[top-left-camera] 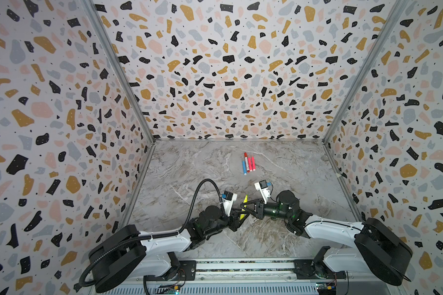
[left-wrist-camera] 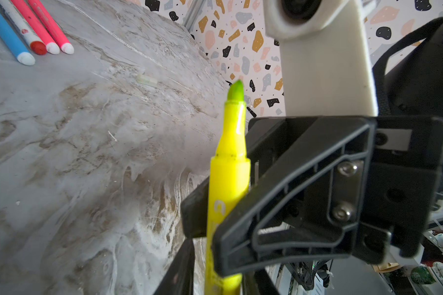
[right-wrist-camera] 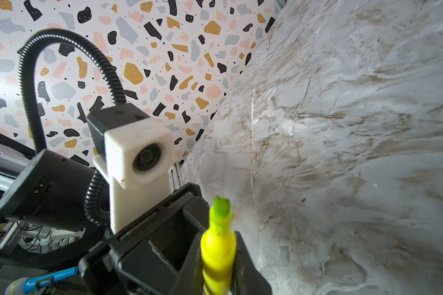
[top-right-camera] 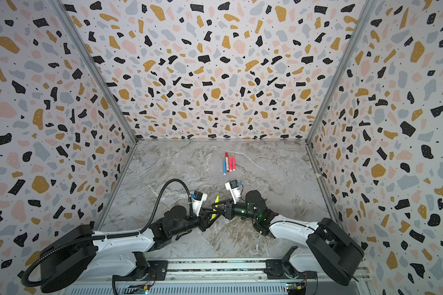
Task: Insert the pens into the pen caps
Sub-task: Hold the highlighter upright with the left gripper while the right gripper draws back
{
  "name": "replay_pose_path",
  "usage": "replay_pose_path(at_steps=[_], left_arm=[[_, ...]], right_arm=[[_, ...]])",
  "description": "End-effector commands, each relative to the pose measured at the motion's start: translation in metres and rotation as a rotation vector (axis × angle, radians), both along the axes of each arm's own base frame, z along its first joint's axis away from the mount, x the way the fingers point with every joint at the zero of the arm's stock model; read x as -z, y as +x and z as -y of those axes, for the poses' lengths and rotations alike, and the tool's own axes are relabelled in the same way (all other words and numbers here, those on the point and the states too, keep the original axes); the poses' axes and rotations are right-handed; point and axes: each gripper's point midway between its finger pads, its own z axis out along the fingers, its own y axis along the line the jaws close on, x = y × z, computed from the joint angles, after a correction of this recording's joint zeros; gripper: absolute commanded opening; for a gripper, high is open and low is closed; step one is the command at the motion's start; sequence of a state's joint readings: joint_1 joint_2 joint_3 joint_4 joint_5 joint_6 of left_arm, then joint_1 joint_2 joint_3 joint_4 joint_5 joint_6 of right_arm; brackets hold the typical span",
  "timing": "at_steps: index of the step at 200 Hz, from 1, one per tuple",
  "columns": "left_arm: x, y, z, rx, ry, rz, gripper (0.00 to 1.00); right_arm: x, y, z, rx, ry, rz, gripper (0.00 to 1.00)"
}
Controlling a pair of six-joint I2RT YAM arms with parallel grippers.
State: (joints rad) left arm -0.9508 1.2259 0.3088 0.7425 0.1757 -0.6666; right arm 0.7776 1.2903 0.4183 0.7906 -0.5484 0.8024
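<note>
An uncapped yellow pen [top-left-camera: 245,201] [top-right-camera: 217,200] stands tilted above the marble table, green tip pointing away from the arms. My right gripper [top-left-camera: 244,207] [right-wrist-camera: 219,258] is shut on its barrel [right-wrist-camera: 218,250]. My left gripper [top-left-camera: 239,215] [left-wrist-camera: 220,277] stands open around the pen's lower end [left-wrist-camera: 228,184], with a gap showing beside one finger. Farther back lie a blue pen [top-left-camera: 244,167] [left-wrist-camera: 5,33], a white pen with red ends [top-left-camera: 246,161] [left-wrist-camera: 21,25] and two pinkish-red pens [top-left-camera: 251,164] [left-wrist-camera: 41,25], side by side. A short pale translucent tube [left-wrist-camera: 147,80] lies on the table; whether it is a pen cap I cannot tell.
Terrazzo-patterned walls [top-left-camera: 228,76] close the table on three sides. The left arm's black cable hose [top-left-camera: 202,186] arches above the table. The arms' mounting rail [top-left-camera: 241,267] runs along the front edge.
</note>
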Motion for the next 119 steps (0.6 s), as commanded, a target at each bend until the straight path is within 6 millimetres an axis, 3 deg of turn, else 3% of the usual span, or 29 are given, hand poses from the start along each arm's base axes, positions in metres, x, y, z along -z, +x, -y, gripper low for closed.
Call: replay_pose_path(at_steps=[1,35,88,119], left_arm=[[-0.020,0.001,0.009,0.023,-0.058,0.042,0.28],[-0.017,0.000,0.010,0.026,-0.056,0.034,0.22],[-0.017,0.003,0.005,-0.003,-0.050,0.035,0.03],[-0.016,0.006,-0.001,-0.037,-0.033,0.041,0.00]], right_arm=[[-0.018,0.002,-0.004,-0.002,0.044,0.044,0.10],[-0.018,0.001,-0.004,0.003,0.049,0.045,0.10],[-0.012,0.004,0.001,0.038,0.033,0.036,0.10],[-0.008,0.007,0.005,0.076,0.017,0.030,0.10]])
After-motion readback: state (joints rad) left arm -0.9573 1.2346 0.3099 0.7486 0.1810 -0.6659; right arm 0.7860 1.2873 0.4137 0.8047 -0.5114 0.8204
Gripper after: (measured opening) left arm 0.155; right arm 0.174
